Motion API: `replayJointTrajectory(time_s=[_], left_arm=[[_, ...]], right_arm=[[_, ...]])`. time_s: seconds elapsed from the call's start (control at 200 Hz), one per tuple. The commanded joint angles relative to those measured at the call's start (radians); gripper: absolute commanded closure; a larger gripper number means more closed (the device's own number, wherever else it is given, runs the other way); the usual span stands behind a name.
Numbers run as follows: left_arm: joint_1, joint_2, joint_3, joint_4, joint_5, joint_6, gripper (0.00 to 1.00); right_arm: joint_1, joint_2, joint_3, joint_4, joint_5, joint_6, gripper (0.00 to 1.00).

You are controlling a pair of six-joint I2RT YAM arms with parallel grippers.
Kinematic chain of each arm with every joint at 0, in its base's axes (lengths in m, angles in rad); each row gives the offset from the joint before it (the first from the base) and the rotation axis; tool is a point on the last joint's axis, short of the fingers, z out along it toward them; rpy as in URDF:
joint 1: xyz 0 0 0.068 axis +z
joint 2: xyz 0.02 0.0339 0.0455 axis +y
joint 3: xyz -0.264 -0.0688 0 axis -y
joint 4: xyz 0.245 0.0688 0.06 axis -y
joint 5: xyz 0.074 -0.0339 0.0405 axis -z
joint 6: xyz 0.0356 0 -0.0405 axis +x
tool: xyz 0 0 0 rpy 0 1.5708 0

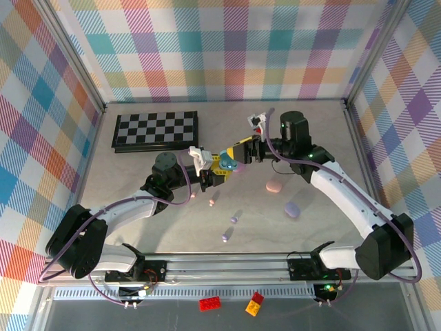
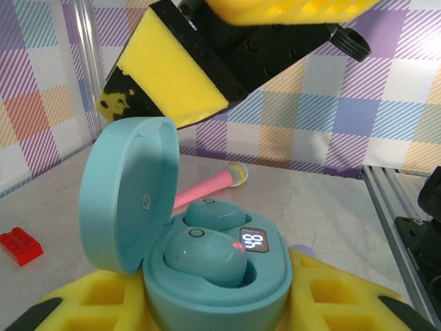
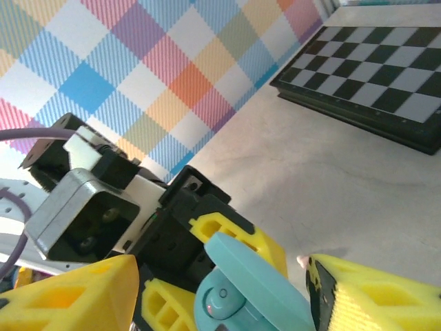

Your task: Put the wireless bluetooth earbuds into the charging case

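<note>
Readable text: one LED readout.
Left wrist view: white lit digits on the small display (image 2: pixel 252 241) of the teal charging case (image 2: pixel 207 293) look like "98". The first digit is blurry and could be a 4. The tiny round mark (image 2: pixel 147 202) inside the lid (image 2: pixel 120 172) is too small to read.

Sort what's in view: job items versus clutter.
Job: teal charging case, open; two teal earbuds seated in it; loose earbuds; pink case; purple case.
Clutter: chessboard; red brick; yellow brick; pink toy microphone.
</note>
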Motion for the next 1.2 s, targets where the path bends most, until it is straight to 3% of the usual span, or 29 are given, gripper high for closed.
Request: replayJointTrajectory(time_s=[0.0, 0.175, 0.28, 0.365, 0.49, 0.625, 0.74, 0.84, 0.91, 1.195], left_arm=[[-0.001, -0.016, 0.028, 0.024, 0.001, -0.007, 0.69], [-0.001, -0.032, 0.030, 0.018, -0.074, -0.010, 0.69], [-0.001, -0.027, 0.041, 0.018, -0.069, -0.007, 0.69], [-0.002, -0.016, 0.044, 0.043, -0.057, -0.010, 0.69], [-0.004, -0.007, 0.040, 0.086, -0.057, -0.014, 0.70], [-0.006, 0.004, 0.045, 0.137, -0.060, -0.035, 0.69], [-0.012, 0.016, 0.044, 0.189, -0.064, -0.053, 0.69], [-0.019, 0.018, 0.048, 0.195, -0.064, -0.046, 0.69], [-0.023, 0.018, 0.047, 0.195, -0.065, -0.035, 0.69], [-0.028, 0.010, 0.039, 0.163, -0.052, 0.014, 0.69]], right_arm=[[-0.002, 0.004, 0.016, 0.007, -0.127, -0.045, 0.38], [-0.001, -0.050, -0.069, -0.006, -0.160, -0.056, 0.41], [0.000, -0.116, -0.154, 0.096, -0.067, 0.041, 0.42], [-0.004, -0.167, -0.217, 0.187, 0.030, 0.139, 0.37], [-0.015, -0.187, -0.246, 0.222, 0.046, 0.231, 0.30], [-0.025, -0.130, -0.248, 0.240, -0.013, 0.356, 0.27], [-0.024, -0.074, -0.269, 0.403, -0.092, 0.508, 0.27], [-0.025, -0.032, -0.257, 0.493, -0.146, 0.600, 0.31], [-0.025, -0.010, -0.232, 0.461, -0.181, 0.607, 0.33], [-0.026, 0.019, -0.247, 0.553, -0.203, 0.721, 0.60]])
